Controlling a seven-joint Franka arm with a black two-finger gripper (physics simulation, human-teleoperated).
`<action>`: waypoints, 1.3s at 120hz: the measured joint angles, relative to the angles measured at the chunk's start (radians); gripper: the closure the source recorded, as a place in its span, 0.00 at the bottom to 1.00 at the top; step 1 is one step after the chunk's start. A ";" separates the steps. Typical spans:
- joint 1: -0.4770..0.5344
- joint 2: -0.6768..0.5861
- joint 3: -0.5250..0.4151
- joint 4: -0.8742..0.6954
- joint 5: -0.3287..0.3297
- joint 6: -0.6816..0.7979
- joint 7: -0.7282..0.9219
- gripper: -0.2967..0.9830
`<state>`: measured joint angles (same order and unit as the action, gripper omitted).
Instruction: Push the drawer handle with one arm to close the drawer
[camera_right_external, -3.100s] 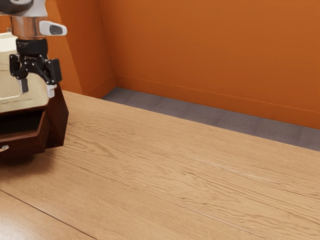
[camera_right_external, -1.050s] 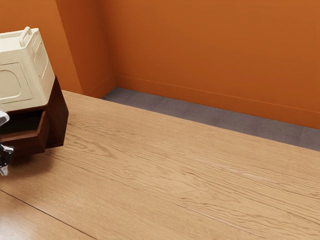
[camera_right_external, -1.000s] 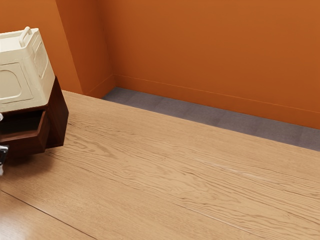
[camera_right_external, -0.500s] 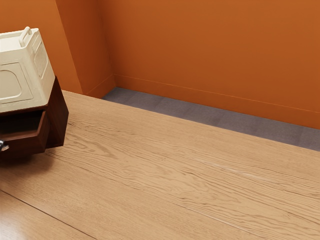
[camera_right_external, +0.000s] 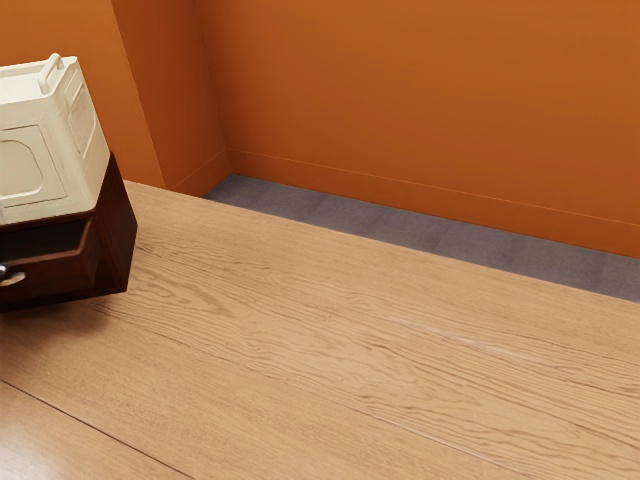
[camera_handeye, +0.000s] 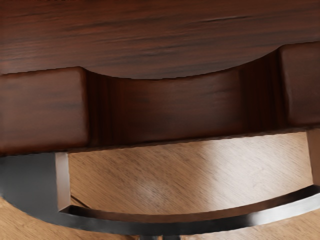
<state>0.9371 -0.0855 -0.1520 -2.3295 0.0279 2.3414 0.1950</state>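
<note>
- The drawer (camera_right_external: 62, 274) has moved inward: compared with half a second ago, its front is nearer to the cabinet (camera_right_external: 121, 232), and the dark opening above it has become narrower. It is still partly open.
- The handle (camera_right_external: 13, 280) has travelled together with the drawer front, toward the cabinet.
- The gripper (camera_right_external: 4, 270) is at the exterior view's left edge, beside the handle. Three seconds ago it was high, in front of the cream box; now it is low, at the drawer front.
- How far open the gripper is, and whether it has hold of anything, I cannot tell from these pictures.
- In the wrist view, the curved bar of the handle stands out from the drawer front, whose upper edge has a scooped part. The wooden table (camera_right_external: 350, 350) appears between them.
- The cream box (camera_right_external: 35, 165) has stayed on top of the cabinet.
</note>
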 joint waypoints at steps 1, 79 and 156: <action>0.000 0.004 0.000 0.004 0.001 0.001 0.001 0.85; -0.031 0.237 -0.002 0.264 0.019 0.025 0.047 0.85; -0.113 0.028 -0.002 0.054 -0.044 -0.002 0.103 0.85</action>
<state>0.8237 -0.0575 -0.1541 -2.2759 -0.0164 2.3392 0.2977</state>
